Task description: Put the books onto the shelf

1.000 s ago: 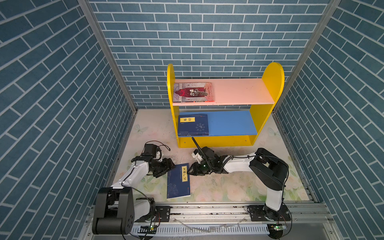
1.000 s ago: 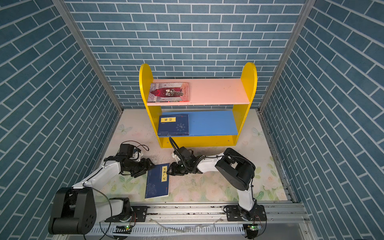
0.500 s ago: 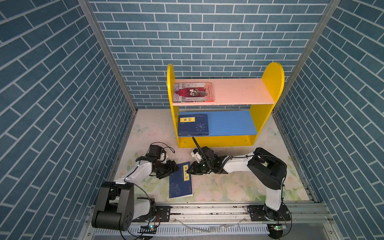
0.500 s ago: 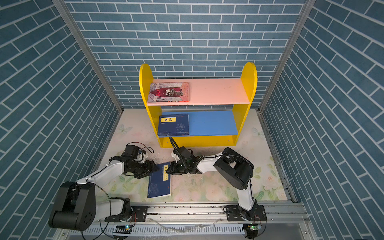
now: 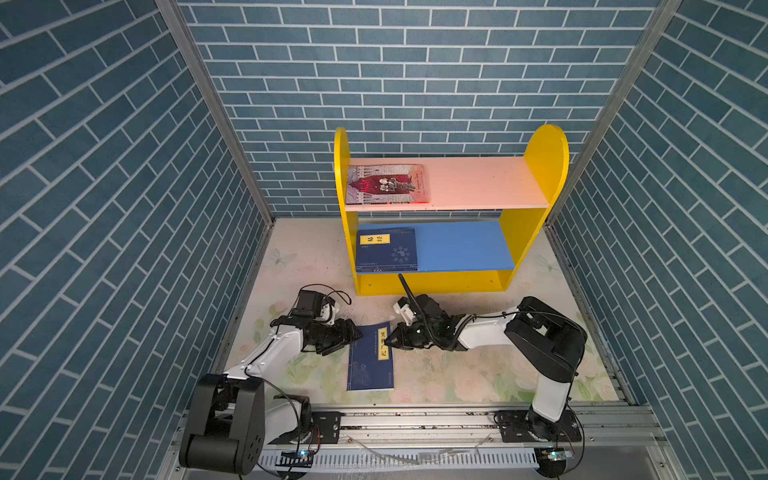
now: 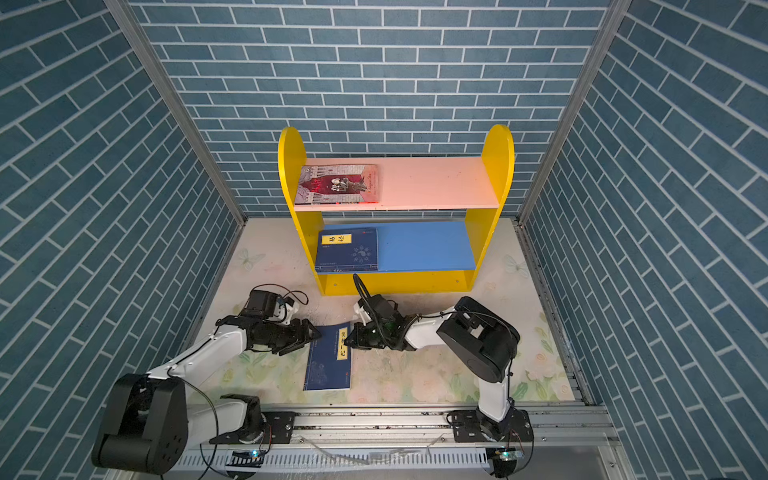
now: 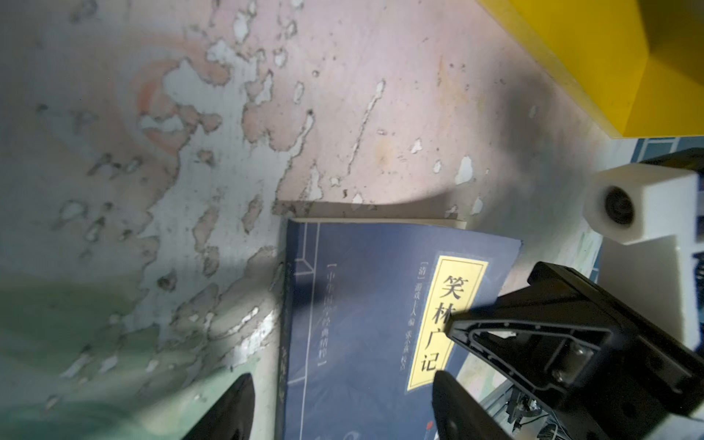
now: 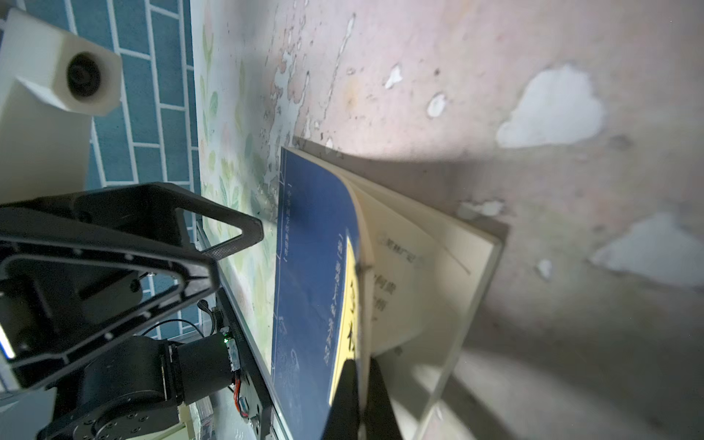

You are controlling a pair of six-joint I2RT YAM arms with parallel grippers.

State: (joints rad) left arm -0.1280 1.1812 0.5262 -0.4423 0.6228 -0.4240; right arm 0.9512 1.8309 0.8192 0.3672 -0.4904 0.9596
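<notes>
A: What's new with the right gripper [image 5: 388, 341]?

B: It has just clamped shut on the book [image 5: 370, 365] lying on the table [image 5: 457, 374]. A second ago its jaws stood apart at that edge. Now, in the right wrist view, they pinch the navy cover [image 8: 316, 266] by its yellow label, and the cover curls up off the pale pages [image 8: 419, 274] beneath.

A: And the left gripper [image 5: 353, 336]?

B: It has slid in closer. It sits spread wide, holding nothing, just beside the book's spine edge, across from the right one.

A: So the book lies between them?

B: Yes, flat on the table apart from that lifted cover. The shelf [image 5: 544, 166] stands beyond both grippers, well apart from them. A navy book [image 5: 386, 249] lies on its blue board [image 5: 465, 245] and a grey-and-red book [image 5: 386, 185] on the pink board [image 5: 478, 183].

A: What does that mean for the job?

B: I'd judge the pickup of this book has begun, but the hold looks to be on the cover alone. Lifted that way, the book may swing open or tear. The left gripper seems placed to steady the spine.
</notes>
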